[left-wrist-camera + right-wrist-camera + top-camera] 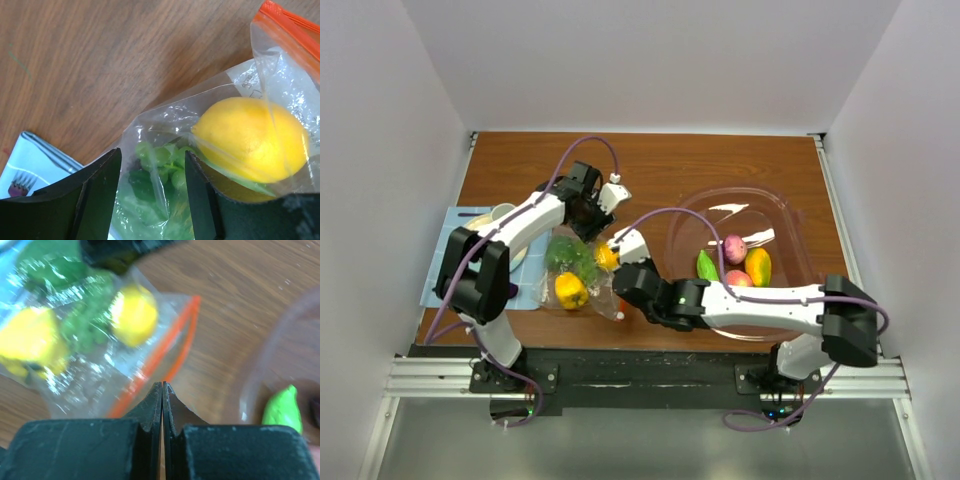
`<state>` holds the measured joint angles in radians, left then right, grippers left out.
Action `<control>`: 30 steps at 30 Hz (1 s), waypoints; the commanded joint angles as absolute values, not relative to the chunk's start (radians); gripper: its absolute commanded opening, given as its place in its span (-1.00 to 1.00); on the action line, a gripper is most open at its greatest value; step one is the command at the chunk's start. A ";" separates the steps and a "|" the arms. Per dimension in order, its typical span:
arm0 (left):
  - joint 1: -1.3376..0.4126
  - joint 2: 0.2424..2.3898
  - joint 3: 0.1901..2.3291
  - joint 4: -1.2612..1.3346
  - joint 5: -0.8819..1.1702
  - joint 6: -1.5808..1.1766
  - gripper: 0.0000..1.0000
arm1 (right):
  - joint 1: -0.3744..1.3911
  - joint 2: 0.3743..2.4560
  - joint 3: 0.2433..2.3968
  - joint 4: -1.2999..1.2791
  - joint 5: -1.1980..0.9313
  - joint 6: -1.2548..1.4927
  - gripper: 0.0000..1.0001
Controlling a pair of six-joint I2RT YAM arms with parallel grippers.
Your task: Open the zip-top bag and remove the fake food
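The left fingers (152, 152) are seen parted, set astride one end of the zip-top bag (260, 80), with a fold of clear film and green grapes (162, 156) between them; whether the film is actually being pressed cannot be told. The right fingers (162, 385) are clenched flat together, their tips held in the air above the orange zip strip (175, 347). Whether any film is caught between them cannot be told either.

The bag is found lying on the desk (100, 60) between the two arms, just beside a blue placemat (445, 255). Fake food (570, 290) is held inside it: a lemon (250, 137), a second yellow piece and the green bunch. Several pieces are already resting in the clear tub (790, 215) to the right, namely a green one (707, 265), a pink one (734, 247) and a yellow-orange one (757, 266). The task is therefore judged to be partly done, with the bag yet to be emptied. Whether its mouth is fully unzipped is not shown clearly.

The left arm (520, 225) is extended forward and to the right from its base, its wrist bent down over the far end of the bag. The right arm (760, 295) is laid low across the front of the tub, stretched to the left, with its wrist turned toward the zip edge
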<state>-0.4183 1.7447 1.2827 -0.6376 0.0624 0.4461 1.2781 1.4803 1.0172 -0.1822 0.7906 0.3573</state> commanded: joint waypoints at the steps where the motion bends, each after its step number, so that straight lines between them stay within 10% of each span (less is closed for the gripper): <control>1: -0.439 1.749 1.266 -0.600 0.052 0.439 0.16 | 1.275 1.572 1.094 -0.147 0.799 0.334 -1.00; 27: -0.440 1.689 1.164 -0.635 0.104 0.463 0.10 | 1.203 1.742 0.957 0.190 0.580 0.362 -1.00; 30: -0.440 1.684 1.164 -0.655 0.127 0.451 0.08 | 1.198 1.782 0.963 0.221 0.551 0.367 -0.45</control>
<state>-0.4347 1.7344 1.1667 -0.6197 0.0757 0.4633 1.2068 1.7538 0.9604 0.1196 0.6029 0.3546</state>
